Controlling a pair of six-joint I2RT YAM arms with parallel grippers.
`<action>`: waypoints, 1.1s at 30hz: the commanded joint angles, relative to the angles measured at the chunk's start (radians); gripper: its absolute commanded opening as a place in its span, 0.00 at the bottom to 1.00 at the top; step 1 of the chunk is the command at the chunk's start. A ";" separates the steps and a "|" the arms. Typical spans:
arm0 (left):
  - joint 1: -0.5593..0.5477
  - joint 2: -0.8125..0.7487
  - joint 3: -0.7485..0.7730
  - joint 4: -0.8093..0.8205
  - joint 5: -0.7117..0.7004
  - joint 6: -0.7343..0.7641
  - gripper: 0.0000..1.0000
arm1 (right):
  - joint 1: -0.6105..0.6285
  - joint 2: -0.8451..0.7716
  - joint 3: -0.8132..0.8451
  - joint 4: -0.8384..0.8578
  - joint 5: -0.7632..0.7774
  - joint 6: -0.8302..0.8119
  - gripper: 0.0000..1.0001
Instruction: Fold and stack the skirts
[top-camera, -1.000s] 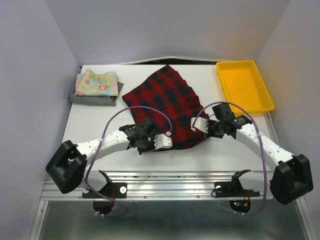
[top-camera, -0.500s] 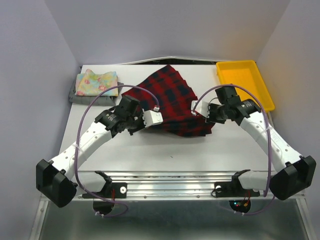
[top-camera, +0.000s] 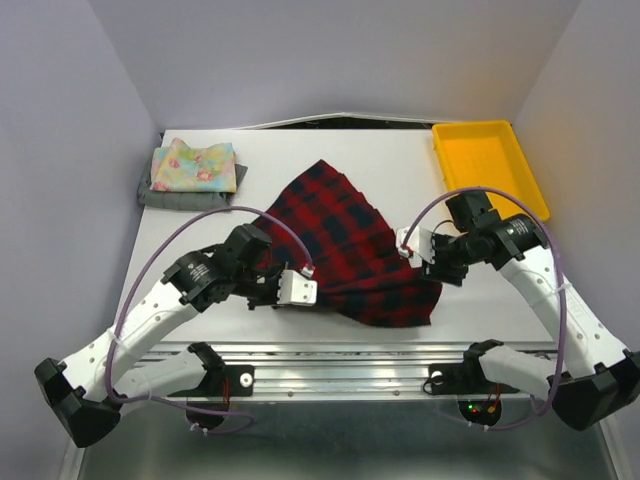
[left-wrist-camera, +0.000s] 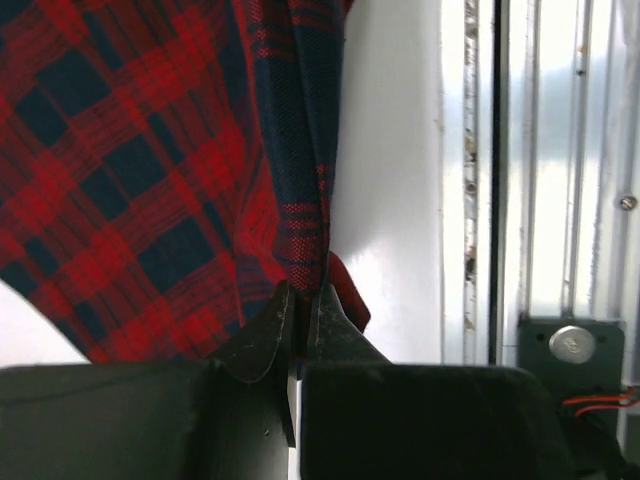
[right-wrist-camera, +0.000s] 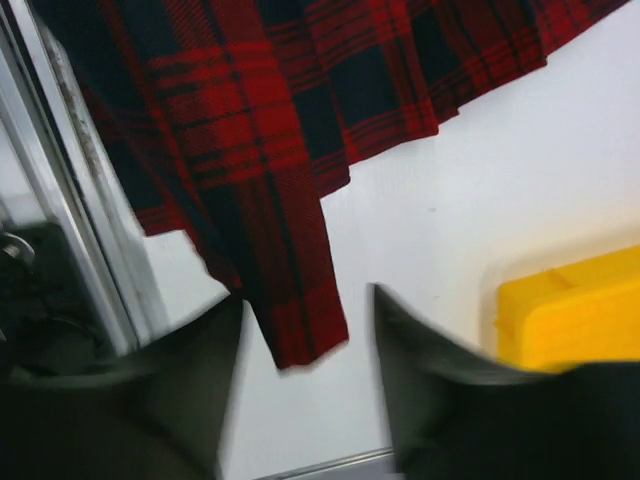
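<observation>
Left pincer (left-wrist-camera: 300, 310) clenched on plaid skirt (top-camera: 345, 240); right pincer (right-wrist-camera: 305, 295) spread, gripping nothing. I judge floral skirt (top-camera: 195, 165) and grey skirt (top-camera: 160, 197) stacked, plaid unfolded.

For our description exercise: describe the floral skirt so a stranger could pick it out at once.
On the white table, look to the far left corner, opposite the yellow tray. The floral skirt lies folded on the grey skirt, pastel yellow, pink and blue, unlike the red plaid skirt.

Red-and-dark plaid skirt (top-camera: 350, 240), yellow tray (top-camera: 490, 170)
</observation>
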 joint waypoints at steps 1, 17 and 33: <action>-0.008 0.031 -0.057 -0.015 0.061 -0.018 0.00 | 0.006 0.092 -0.049 0.110 -0.052 0.114 0.71; 0.030 0.368 0.045 0.068 0.116 -0.175 0.00 | 0.006 0.174 -0.042 0.047 -0.056 0.094 0.84; 0.464 0.982 0.596 -0.167 0.386 -0.151 0.00 | -0.003 0.481 0.273 -0.092 -0.186 0.220 0.98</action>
